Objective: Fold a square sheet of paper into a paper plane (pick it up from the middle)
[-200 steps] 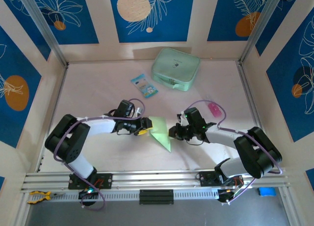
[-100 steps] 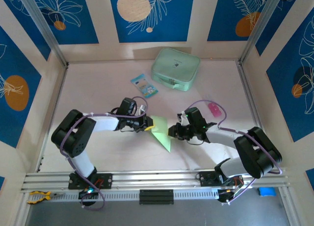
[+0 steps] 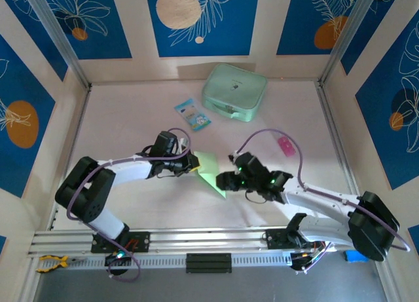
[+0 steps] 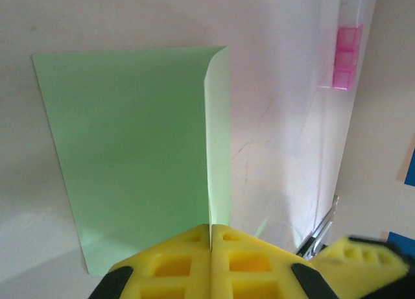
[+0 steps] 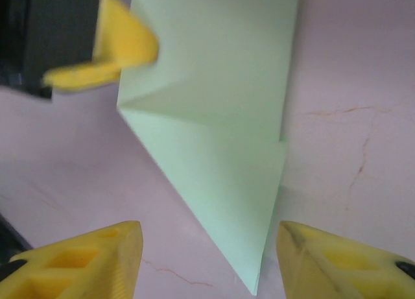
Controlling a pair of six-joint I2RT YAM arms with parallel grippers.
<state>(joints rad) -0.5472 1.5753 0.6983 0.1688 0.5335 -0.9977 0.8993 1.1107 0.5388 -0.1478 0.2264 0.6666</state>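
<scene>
Paper mid-fold, no plane yet. The square sheet of paper (image 3: 210,173) lies on the surface (image 3: 131,128) between the two arms, well apart from the mint case (image 3: 234,92) and the printed packet (image 3: 192,114) further back.

Done so far, by my read: one side is turned over into a narrow flap, there is a diagonal crease, and the near end comes to a point. It looks like an early stage. Left to do: the matching folds, the centre crease and the wings.

The left hand (image 4: 211,237) is clenched, its yellow fingers pressed together right where the flap's edge runs into them, so it looks to be pinching the sheet at its left edge.

The right hand (image 5: 207,237) is released, fingers spread wide and low over the surface. The sheet's pointed tip sits just between them, nothing gripped, and the rest of the sheet stretches ahead toward the left hand.
</scene>
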